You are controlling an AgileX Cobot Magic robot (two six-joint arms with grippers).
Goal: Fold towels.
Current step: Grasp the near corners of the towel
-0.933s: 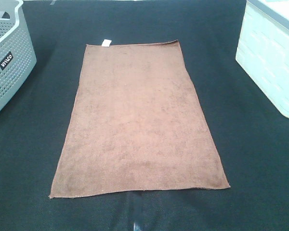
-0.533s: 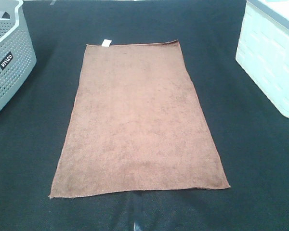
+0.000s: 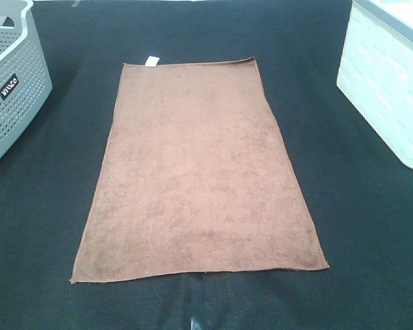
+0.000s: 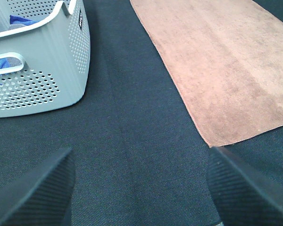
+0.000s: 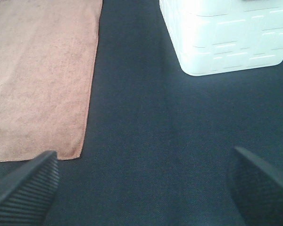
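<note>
Towel (image 3: 199, 172): you are looking at one brown cloth lying flat and fully spread in the middle of the desk (image 3: 358, 227). Its long sides are running from the near edge toward the far edge. No fold is showing in it. A small white tag (image 3: 150, 61) is sticking out of the far short hem, close to the towel's far left corner. The near hem is bowing slightly, and its two corners are poking out toward the near edge of the desk.

Left gripper (image 4: 141, 188): your fingers are standing wide apart over the black desk cover by the near edge, left of the towel. Only bare cover is showing between them. The towel's near left corner is lying well below the ribbed fingers (image 4: 240, 188); they are not touching.

Right gripper (image 5: 141, 188): this one is also spread wide and holding only air, by the near edge to the right of the towel. The towel's near right corner is lying well below its fingers (image 5: 26, 188).

Surroundings: a grey perforated basket (image 3: 14, 89) is sitting at the far left corner of the desk, well apart from the towel, with something blue (image 4: 21, 20) lying inside it. A white basket (image 3: 385, 82) is sitting at the far right corner, also well apart from the towel.
</note>
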